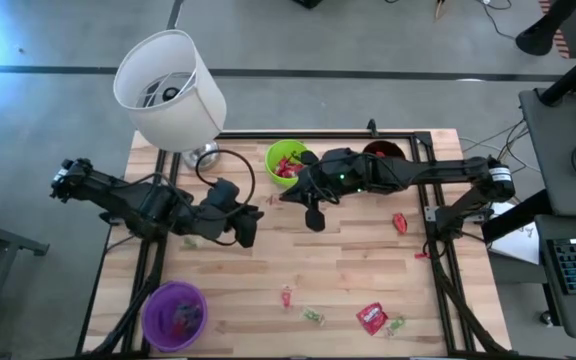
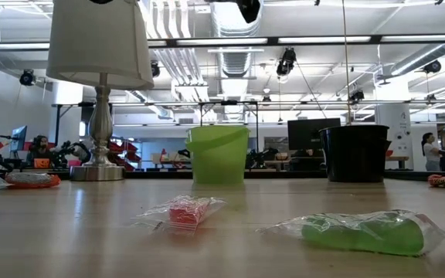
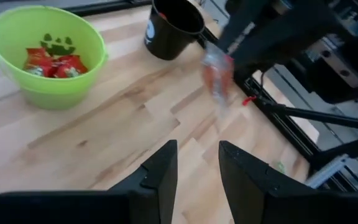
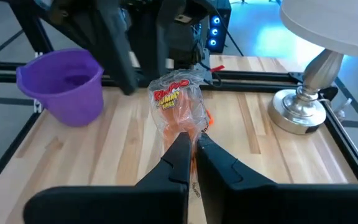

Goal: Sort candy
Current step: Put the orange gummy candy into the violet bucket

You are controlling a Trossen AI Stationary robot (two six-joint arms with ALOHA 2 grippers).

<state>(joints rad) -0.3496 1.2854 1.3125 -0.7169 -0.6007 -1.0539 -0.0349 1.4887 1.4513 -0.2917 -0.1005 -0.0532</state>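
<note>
Now the right gripper is pinching a clear-wrapped orange candy, carrying it near the green cup. Likely next it needs the matching cup. The left gripper is waiting with fingers apart.

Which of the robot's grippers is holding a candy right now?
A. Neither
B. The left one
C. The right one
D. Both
C: the right gripper is shut on a clear-wrapped orange candy, while the left gripper hangs open over bare table with nothing between its fingers.
</note>
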